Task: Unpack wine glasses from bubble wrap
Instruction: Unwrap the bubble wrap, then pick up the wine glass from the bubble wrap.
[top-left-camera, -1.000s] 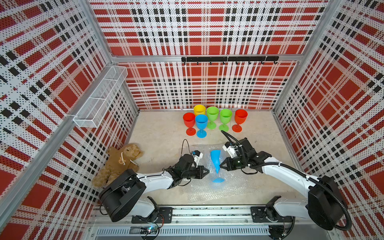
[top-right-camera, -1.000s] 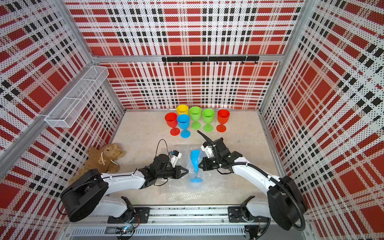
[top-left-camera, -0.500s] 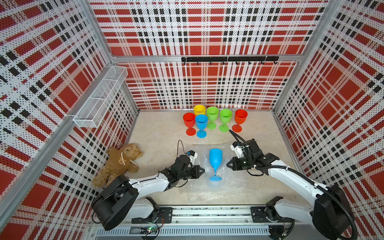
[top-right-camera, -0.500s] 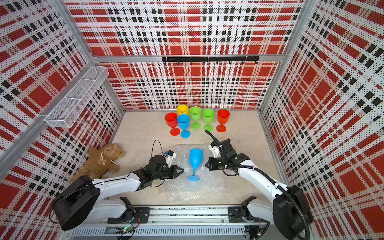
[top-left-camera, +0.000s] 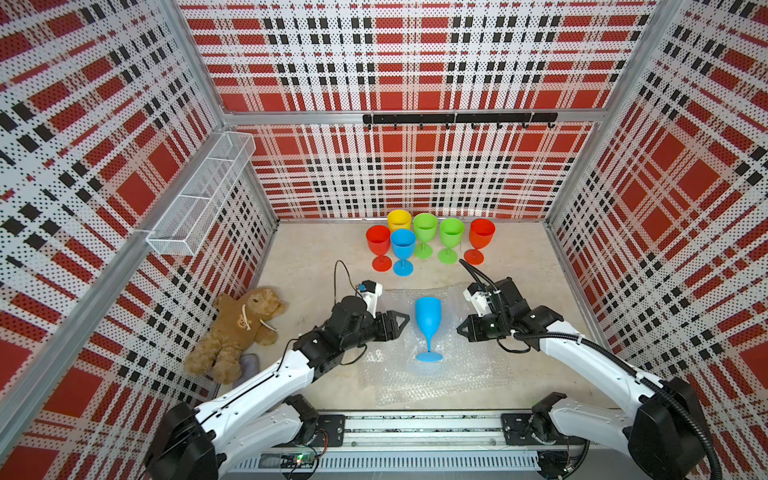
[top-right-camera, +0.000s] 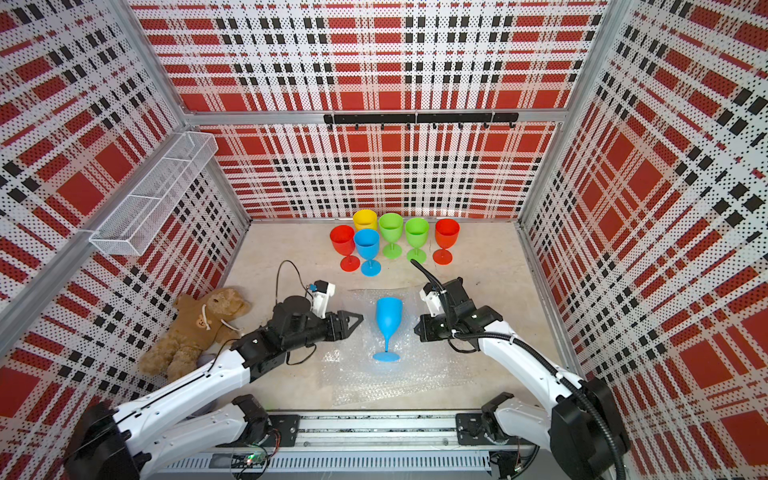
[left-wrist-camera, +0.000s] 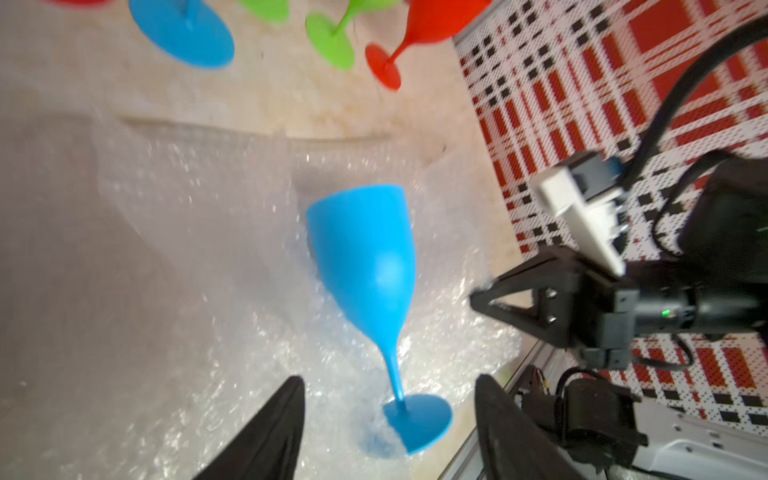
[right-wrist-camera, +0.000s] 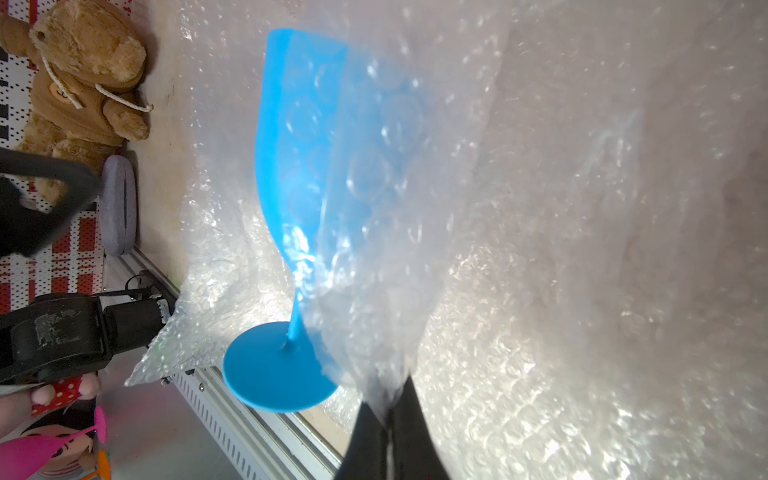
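On the bubble wrap lies a blue goblet; right tool pinches wrap.

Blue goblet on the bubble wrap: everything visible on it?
The blue goblet looks like opaque matt plastic: tall tapered bowl, thin stem, round foot. It lies on its side, unwrapped, on the flattened bubble wrap. Neither claw touches it: the left claw is open beside it, the right claw pinches a wrap fold that partly veils it from that wrist.

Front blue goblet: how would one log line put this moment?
front blue goblet: lying on bubble wrap | left hand: open, apart | right hand: shut on bubble wrap
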